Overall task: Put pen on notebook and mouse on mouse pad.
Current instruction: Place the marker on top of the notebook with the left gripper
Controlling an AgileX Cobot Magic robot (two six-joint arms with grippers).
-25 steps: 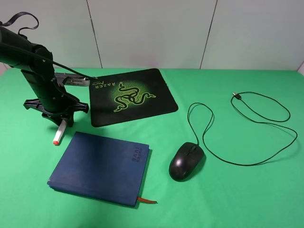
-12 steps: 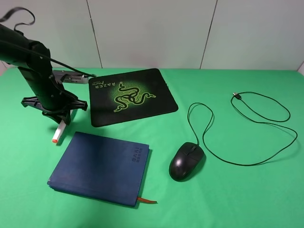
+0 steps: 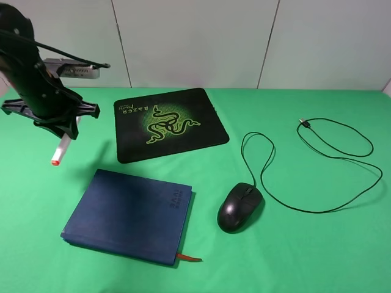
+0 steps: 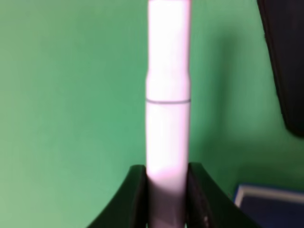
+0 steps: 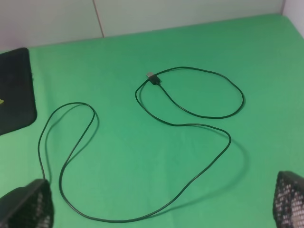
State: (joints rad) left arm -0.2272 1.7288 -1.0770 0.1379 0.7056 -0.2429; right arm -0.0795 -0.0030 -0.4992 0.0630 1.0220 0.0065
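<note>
My left gripper [image 3: 65,129] is shut on the white pen [image 3: 60,151], which hangs tilted above the table at the far left, its orange tip lowest. In the left wrist view the pen [image 4: 168,90] runs straight out from between the two black fingers [image 4: 134,197]. The dark blue notebook [image 3: 128,213] lies flat, nearer the front than the pen. Behind it lies the black mouse pad [image 3: 168,122] with its green snake logo. The black mouse [image 3: 239,206] sits on the green cloth right of the notebook. My right gripper [image 5: 156,206] is open over the cable [image 5: 190,111].
The mouse's thin cable [image 3: 317,165] loops across the right half of the table and ends in a USB plug [image 3: 303,124]. An orange ribbon [image 3: 189,258] sticks out of the notebook's right edge. A white panelled wall stands behind the table.
My left arm has risen and swung left and back with the pen in its grip, lifting the pen clear of the cloth. Notebook, mouse and pad have not moved.
</note>
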